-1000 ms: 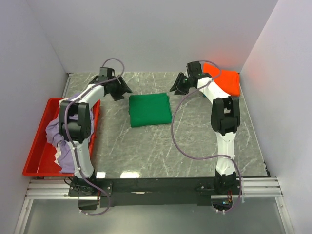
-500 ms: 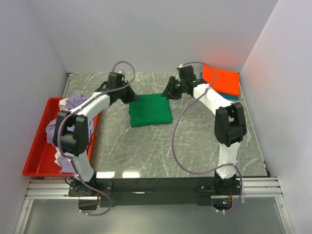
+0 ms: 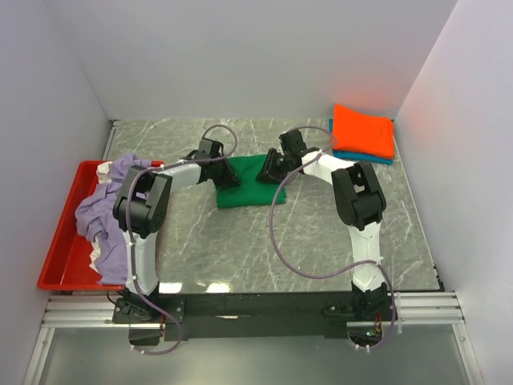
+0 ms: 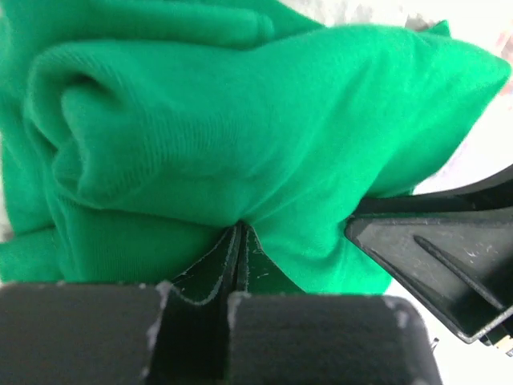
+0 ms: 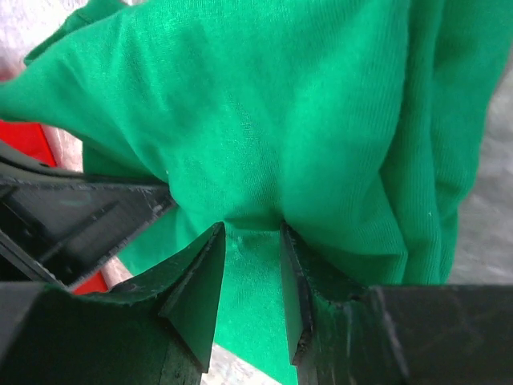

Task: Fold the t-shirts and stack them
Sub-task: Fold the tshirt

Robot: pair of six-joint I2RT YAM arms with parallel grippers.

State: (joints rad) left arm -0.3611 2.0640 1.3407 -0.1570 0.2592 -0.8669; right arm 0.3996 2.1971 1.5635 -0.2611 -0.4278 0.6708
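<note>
The folded bright green t-shirt (image 3: 250, 191) lies mid-table. My left gripper (image 3: 228, 174) sits near its middle and is shut, with a pucker of green cloth (image 4: 240, 120) pinched at its tips (image 4: 239, 231). Close by on the right, my right gripper (image 3: 267, 171) is pressed into the green cloth (image 5: 304, 104). Its jaws (image 5: 250, 233) stand apart with a fold between them. An orange t-shirt (image 3: 365, 131) lies folded on a blue one (image 3: 361, 156) at the back right. The lavender t-shirt (image 3: 108, 208) is heaped in the red tray (image 3: 60, 261).
The red tray runs along the table's left edge, against the left wall. White walls close in the back and both sides. The two grippers are close together over the green shirt's middle, each showing in the other's wrist view.
Both arms swung inward from the green shirt's far edge to its middle. The left gripper went from open to shut on the cloth; the right one narrowed slightly.
</note>
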